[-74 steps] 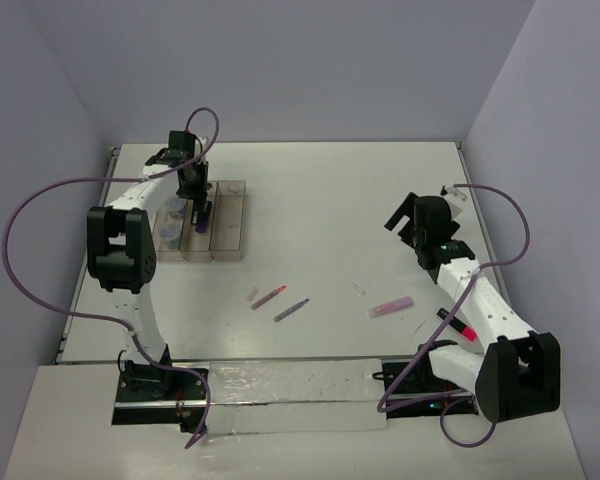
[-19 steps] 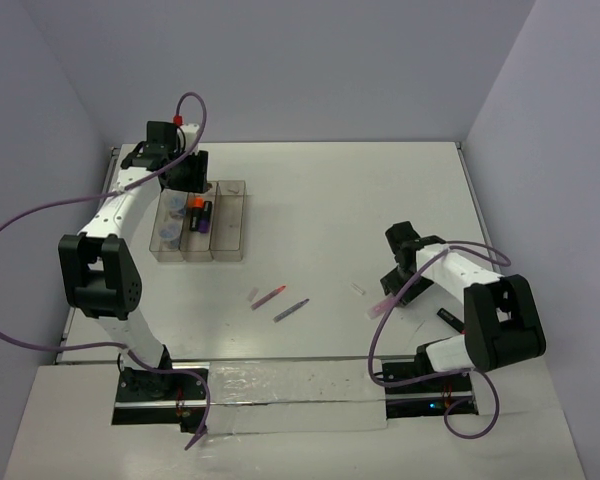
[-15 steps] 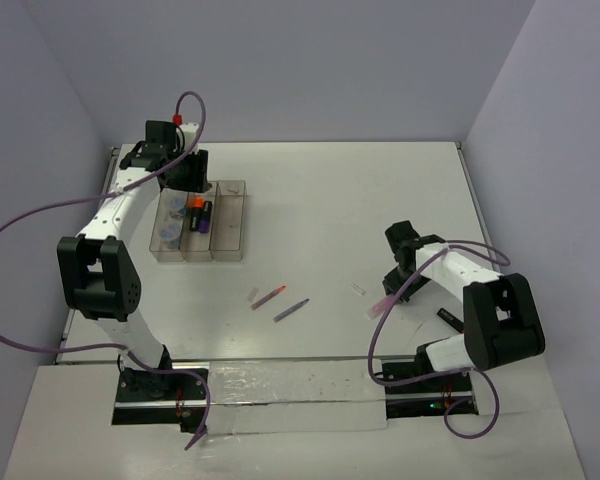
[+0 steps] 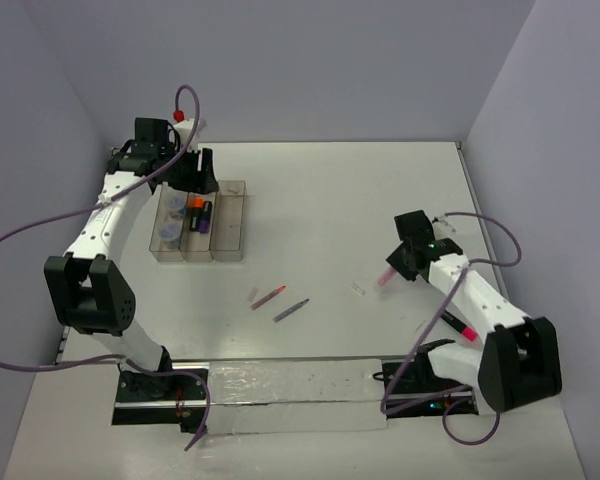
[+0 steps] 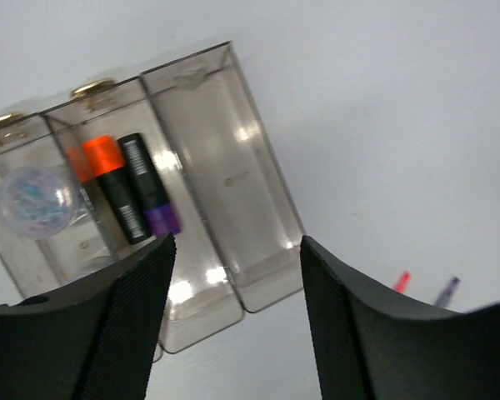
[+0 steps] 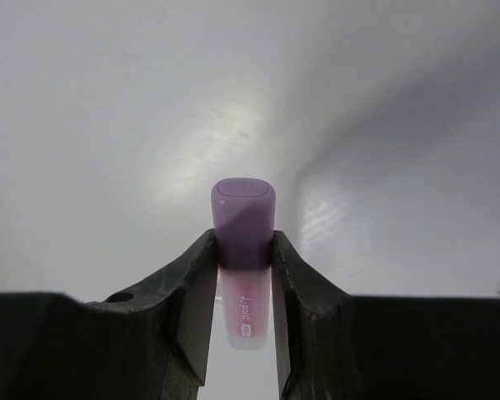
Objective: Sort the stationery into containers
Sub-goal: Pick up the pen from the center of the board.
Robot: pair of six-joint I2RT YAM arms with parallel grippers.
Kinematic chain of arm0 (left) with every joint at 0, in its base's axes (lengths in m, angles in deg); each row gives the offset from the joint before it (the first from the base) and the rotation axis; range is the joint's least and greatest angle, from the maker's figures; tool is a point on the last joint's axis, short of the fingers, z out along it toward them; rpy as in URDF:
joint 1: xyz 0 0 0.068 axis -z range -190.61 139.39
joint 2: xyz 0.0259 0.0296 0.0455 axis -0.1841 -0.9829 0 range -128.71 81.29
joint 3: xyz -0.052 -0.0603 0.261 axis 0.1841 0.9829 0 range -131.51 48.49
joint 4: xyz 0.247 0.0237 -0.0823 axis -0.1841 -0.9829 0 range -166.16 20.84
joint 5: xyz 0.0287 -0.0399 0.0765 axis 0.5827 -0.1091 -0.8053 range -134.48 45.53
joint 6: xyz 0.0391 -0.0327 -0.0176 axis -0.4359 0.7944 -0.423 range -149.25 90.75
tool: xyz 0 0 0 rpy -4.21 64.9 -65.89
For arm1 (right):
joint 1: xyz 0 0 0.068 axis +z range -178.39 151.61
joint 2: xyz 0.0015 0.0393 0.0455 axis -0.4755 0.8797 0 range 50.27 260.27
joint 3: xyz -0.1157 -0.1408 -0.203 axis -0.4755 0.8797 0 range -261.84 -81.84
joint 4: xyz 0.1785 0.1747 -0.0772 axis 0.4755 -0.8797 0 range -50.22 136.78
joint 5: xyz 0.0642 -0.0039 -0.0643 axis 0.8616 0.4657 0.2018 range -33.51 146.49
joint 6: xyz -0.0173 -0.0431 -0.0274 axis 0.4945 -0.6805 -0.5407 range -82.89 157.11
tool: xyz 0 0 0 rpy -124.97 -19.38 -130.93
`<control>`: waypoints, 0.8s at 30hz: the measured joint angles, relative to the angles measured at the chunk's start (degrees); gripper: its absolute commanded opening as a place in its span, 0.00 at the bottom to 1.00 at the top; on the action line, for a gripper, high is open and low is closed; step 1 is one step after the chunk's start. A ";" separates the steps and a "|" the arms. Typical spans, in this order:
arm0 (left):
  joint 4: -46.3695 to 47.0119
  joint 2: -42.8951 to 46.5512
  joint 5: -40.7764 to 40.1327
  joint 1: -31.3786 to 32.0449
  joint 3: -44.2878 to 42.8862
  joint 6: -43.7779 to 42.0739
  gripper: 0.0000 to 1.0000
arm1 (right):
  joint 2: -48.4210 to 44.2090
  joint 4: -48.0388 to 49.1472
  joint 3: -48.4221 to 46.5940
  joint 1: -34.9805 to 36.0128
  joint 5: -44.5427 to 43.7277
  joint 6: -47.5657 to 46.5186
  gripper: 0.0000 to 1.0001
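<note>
Running a tabletop trial in a robotics lab.
Working as a pair of white-and-black arms (image 4: 105, 215) over a bare white table (image 4: 330, 200), standing bolted to a mounting strip (image 4: 280, 385) at its near edge, trailing looped purple cables (image 4: 20, 230), sitting boxed in by plain lilac-grey walls (image 4: 280, 70).

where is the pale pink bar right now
Clamped in the right gripper over the table's right side in the top view, the pale pink bar sits just right of a small clear piece.

White table (image 4: 330, 200), clear three-compartment tray (image 4: 230, 232) at left, pink pen (image 4: 270, 296) beside grey pen (image 4: 291, 309), pink-black highlighter (image 4: 458, 325) at right.
</note>
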 measured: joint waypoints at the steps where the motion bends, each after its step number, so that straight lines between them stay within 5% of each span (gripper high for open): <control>1: -0.37 0.74 1.79 0.01 -0.11 -0.27 0.71 | -2.40 0.86 -0.99 0.61 -0.73 -1.60 0.00; 8: -1.37 7.58 17.09 0.82 -0.58 -2.92 0.80 | -7.47 14.21 -14.17 8.11 -4.83 -10.80 0.00; 18: -1.80 14.80 32.43 6.68 -0.21 -5.11 0.84 | 18.78 25.16 -43.27 25.30 -1.03 -13.39 0.00; 24: -1.59 16.60 33.08 6.75 1.12 -4.99 0.83 | 28.82 24.83 -53.19 31.56 2.77 -11.92 0.00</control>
